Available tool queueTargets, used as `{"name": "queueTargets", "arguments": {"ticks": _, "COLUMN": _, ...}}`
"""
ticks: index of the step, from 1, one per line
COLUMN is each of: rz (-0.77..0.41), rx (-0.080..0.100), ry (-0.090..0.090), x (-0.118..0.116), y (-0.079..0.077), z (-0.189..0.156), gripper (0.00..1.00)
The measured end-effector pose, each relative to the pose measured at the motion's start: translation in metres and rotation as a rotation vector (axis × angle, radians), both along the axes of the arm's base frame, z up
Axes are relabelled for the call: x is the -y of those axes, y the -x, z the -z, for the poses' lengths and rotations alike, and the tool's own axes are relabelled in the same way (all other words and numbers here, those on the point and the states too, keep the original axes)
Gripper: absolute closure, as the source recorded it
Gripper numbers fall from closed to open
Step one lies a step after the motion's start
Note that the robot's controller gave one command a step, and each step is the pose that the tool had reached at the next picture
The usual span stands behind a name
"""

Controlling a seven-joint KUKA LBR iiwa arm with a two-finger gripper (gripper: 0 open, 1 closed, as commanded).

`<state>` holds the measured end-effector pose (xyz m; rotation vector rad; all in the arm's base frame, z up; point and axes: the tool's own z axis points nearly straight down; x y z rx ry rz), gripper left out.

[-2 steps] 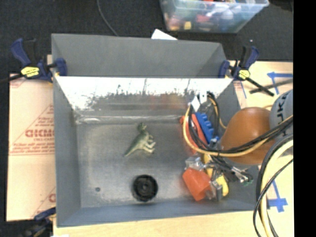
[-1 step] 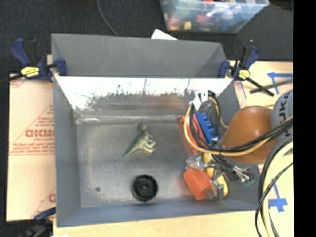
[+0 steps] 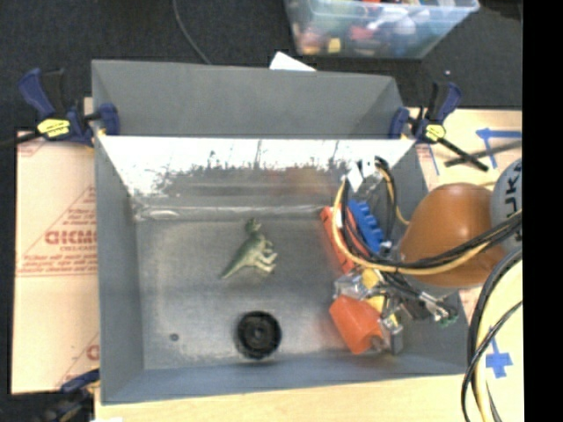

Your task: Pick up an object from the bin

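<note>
tool (image 3: 380,328) at right of bin (image 3: 117,271) (state unclear), green dinosaur (image 3: 251,255), black disc (image 3: 259,333), both well left

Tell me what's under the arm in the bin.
The arm hides whatever lies beneath it. Visible beside it: green dinosaur, black disc, on the bin floor.

Toy dinosaur (image 3: 252,255) behind disc (image 3: 259,333)

Bin (image 3: 176,310): green dinosaur (image 3: 252,256), black disc (image 3: 259,333)
</note>
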<state>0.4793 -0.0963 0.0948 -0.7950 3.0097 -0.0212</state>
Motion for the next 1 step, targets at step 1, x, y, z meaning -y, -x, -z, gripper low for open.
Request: {"name": "queueTargets", "arguments": {"ticks": 1, "rz": 0.001, "rx": 0.004, "ry": 0.001, "x": 0.0005, "y": -0.0011, "z": -0.0138, "gripper": 1.0}}
